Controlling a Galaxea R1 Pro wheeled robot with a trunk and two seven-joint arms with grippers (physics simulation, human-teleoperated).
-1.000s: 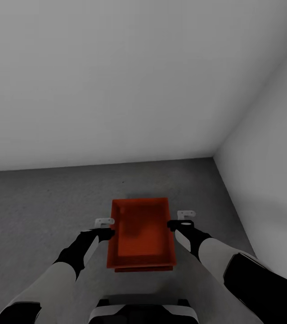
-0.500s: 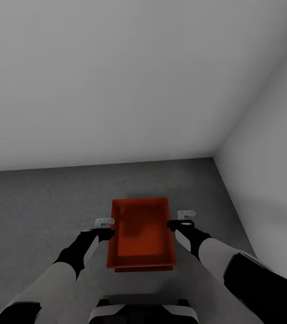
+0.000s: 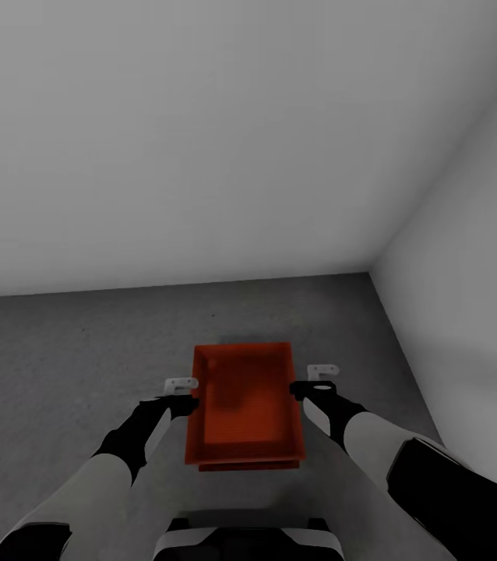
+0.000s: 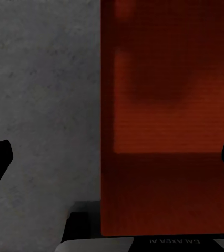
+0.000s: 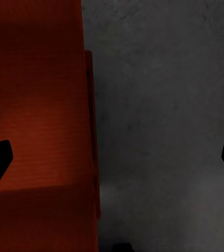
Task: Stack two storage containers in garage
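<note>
Two containers are counted in the head view: the upper bin (image 3: 244, 401) is seated on the lower bin (image 3: 247, 465), of which only a thin edge is seen under the near rim. Both rest on the grey concrete floor (image 3: 69, 366), out from the corner where the back wall (image 3: 202, 140) and the side wall (image 3: 467, 312) meet. Two grippers are seen. The left gripper (image 3: 180, 393) is set at the stack's left rim, the right gripper (image 3: 317, 380) at its right rim. In each wrist view the fingers are spread wide, with the bin's rim unclamped between them, so both are released; whether either touches a rim cannot be told from the head view. In the left wrist view the upper bin's ribbed wall (image 4: 170, 121) is bordered by bare floor (image 4: 43, 94). Open floor lies to the left and ahead of the stack; less is left toward the side wall.
</note>
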